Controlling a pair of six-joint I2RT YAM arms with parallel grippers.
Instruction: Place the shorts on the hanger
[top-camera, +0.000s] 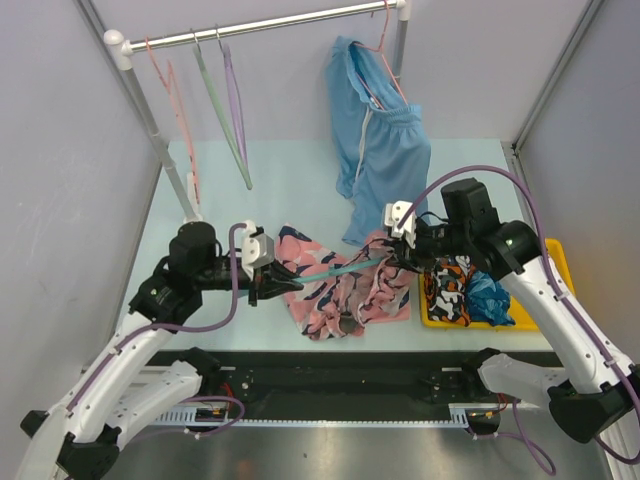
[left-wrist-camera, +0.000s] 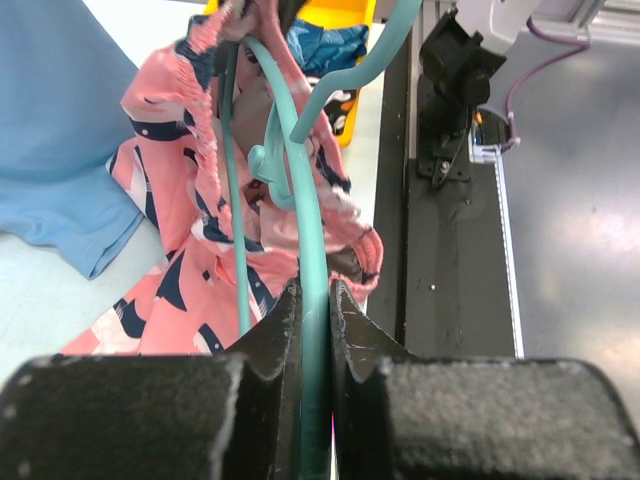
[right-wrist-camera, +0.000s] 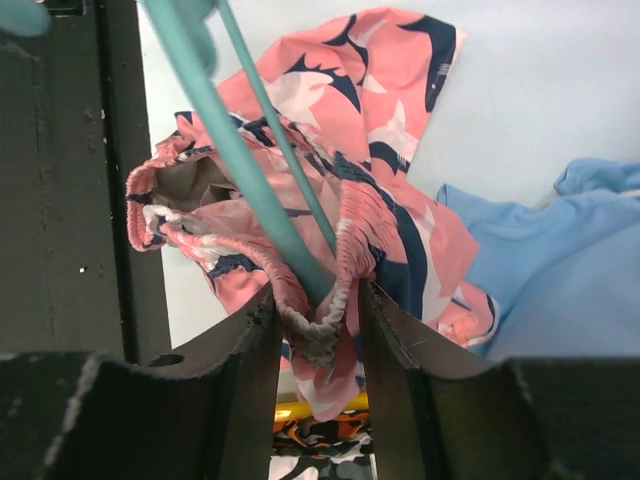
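Okay, the left pincer (left-wrist-camera: 315, 300) is clenching the hanger (left-wrist-camera: 312, 250) by its teal bar. The shorts (top-camera: 345, 290) are lying bunched on the surface (top-camera: 290, 190) between the two arms, with the waistband gathering round that bar. The right pincer (right-wrist-camera: 315, 295) is straddling waistband and bar together, and I cannot tell whether it is pinching or slack. To do this step well, the left should be holding the hanger firm and level while the right is drawing only fabric along the shoulder, not trapping the bar. From above, most of the hanger's bar is showing above the cloth. Its hook is proving hard to make out, and so is which opening the bar is passing through.
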